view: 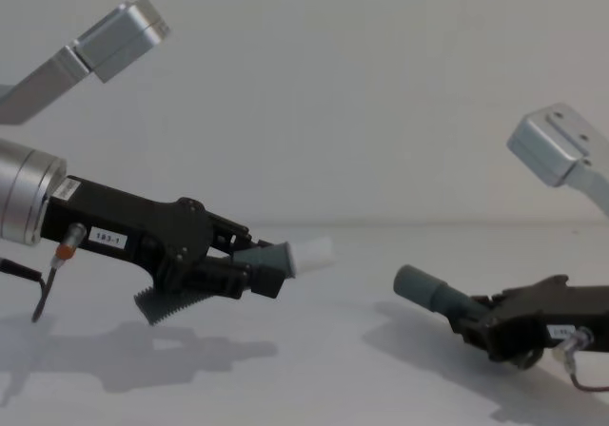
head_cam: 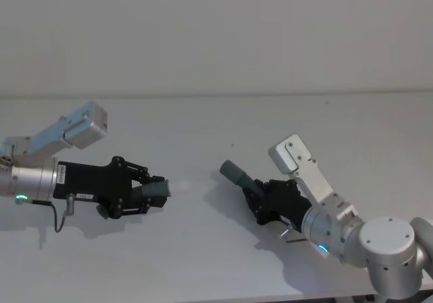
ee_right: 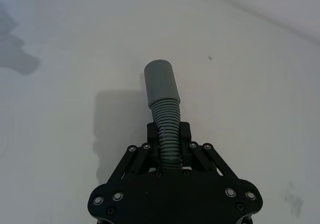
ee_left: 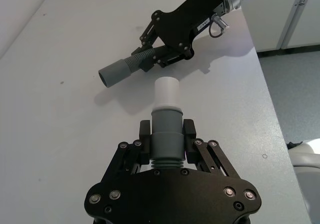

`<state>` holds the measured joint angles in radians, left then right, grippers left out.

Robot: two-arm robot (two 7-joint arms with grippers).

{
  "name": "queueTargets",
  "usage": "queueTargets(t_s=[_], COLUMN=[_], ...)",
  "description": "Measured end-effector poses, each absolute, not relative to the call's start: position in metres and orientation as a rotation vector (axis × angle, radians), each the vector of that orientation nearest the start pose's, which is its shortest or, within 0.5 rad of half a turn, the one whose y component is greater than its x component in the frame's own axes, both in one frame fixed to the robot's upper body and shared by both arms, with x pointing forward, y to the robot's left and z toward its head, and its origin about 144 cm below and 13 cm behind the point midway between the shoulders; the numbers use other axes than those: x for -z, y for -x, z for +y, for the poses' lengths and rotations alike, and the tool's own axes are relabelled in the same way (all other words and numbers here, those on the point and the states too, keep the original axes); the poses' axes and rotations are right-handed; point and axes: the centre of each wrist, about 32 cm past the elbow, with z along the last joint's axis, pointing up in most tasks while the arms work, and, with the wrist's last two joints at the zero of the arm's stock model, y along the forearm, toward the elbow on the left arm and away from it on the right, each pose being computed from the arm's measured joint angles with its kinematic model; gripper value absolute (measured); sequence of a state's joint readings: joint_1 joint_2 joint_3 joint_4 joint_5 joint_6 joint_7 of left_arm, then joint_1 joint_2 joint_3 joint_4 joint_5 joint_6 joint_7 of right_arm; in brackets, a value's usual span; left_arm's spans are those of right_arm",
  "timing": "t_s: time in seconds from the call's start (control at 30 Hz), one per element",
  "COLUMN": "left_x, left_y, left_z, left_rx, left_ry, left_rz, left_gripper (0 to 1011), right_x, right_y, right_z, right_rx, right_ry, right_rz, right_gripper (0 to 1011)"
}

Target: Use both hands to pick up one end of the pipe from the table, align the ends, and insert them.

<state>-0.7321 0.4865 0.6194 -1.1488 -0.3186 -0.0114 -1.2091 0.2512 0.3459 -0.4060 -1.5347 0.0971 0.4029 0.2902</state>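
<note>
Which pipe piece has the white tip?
The short piece held in the left gripper: its end is a white plug, while the ribbed piece in the right gripper ends in a grey cuff.

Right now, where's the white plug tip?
In the chest view the white tip sits left of centre, sticking out of the left gripper, clear of the grey cuff held out by the right gripper.

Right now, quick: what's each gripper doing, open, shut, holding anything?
Left gripper: shut on the short pipe piece, white tip sticking out forward.
Right gripper: shut on the longer pipe piece at its ribbed section, grey cuff free.
</note>
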Motion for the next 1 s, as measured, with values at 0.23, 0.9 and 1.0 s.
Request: queueTargets(t_s=[0.23, 0.9, 1.0], left_x=[-1.261, -1.261, -1.261], left_y=[-0.618, -0.618, -0.618], left_z=[0.276, 0.276, 0.276], left_rx=[-0.087, -0.087, -0.087], left_ry=[-0.38, -0.38, -0.38], left_rz=[-0.183, -0.183, -0.183], left_gripper=[355, 354, 354], right_x=[-1.185, -1.184, -1.185], right_y=[-0.508, -0.519, -0.522], right_z=[-0.222, -0.255, -0.26], right_rx=[0.901, 0.649, 0.607], right_ry=[0.437, 0.348, 0.336], right_rz=[-0.114, -0.445, -0.496], right_gripper=[210, 210, 208])
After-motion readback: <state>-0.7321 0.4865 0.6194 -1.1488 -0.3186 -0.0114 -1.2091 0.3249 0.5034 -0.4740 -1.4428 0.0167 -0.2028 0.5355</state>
